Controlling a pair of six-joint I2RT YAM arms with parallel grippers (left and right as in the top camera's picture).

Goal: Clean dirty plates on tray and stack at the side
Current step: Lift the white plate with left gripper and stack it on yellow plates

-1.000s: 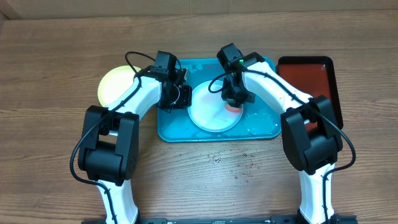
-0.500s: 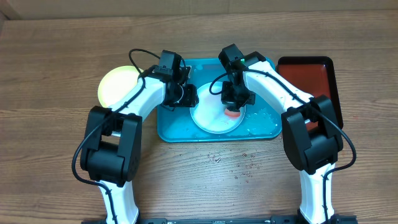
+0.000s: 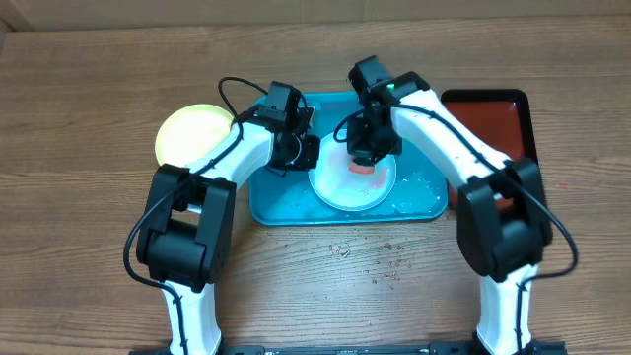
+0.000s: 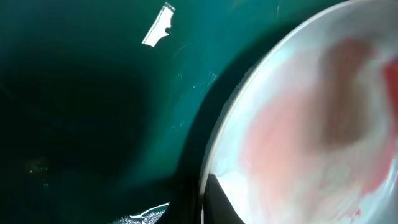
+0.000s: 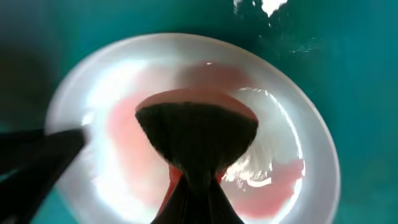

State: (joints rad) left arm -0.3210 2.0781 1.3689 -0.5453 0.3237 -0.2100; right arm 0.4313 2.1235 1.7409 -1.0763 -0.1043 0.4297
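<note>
Plate [image 3: 335,193] lies in tray [image 3: 270,203], right end effector [image 3: 363,158] holding sponge [image 3: 364,169] just above plate

left gripper [image 3: 302,151]: moved right, up to plate [image 3: 340,189] rim | right gripper [image 3: 363,158] with sponge [image 3: 363,169]: shifted toward plate's far side

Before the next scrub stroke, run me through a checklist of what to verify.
1. Pale plate lies inside teal tray: ok.
2. Right claw shut on sponge, sponge just above the plate: ok.
3. Left claw gripping the plate's rim: ok.
4. Plate clean: not ok, pink smear shows.
5. Yellow-green plate outside the tray, to its left: ok.
</note>
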